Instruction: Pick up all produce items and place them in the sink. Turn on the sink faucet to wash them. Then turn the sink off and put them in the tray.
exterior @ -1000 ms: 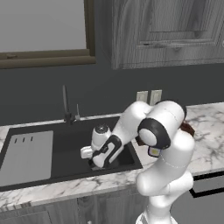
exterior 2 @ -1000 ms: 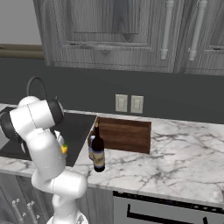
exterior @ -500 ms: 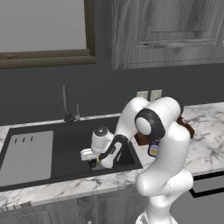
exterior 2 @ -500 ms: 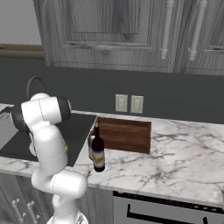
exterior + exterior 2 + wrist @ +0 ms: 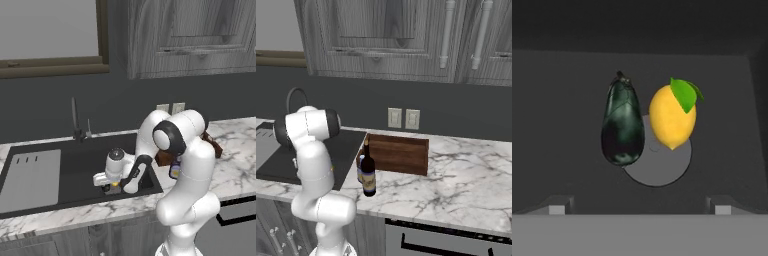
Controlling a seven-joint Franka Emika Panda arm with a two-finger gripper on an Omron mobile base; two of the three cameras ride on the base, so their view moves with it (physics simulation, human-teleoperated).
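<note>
- The white arm is rising at the lower left, bending away over the dark sink
- A dark wine bottle is standing upright on the marble counter (a small bottle is peeking out just behind it)
- The wooden tray is sitting just beyond the bottles

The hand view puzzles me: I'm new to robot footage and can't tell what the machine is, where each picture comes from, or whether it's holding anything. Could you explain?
The machine is a white robot arm on a base that can drive, working at a kitchen counter. Two cameras ride on the base, behind the arm to its left and right. The third sits on the hand and looks down into the sink. There a dark green eggplant and a yellow lemon lie side by side over the round drain. The gripper is open and holds nothing. On the counter sit a wooden tray and a wine bottle; the faucet stands behind the sink.
</note>
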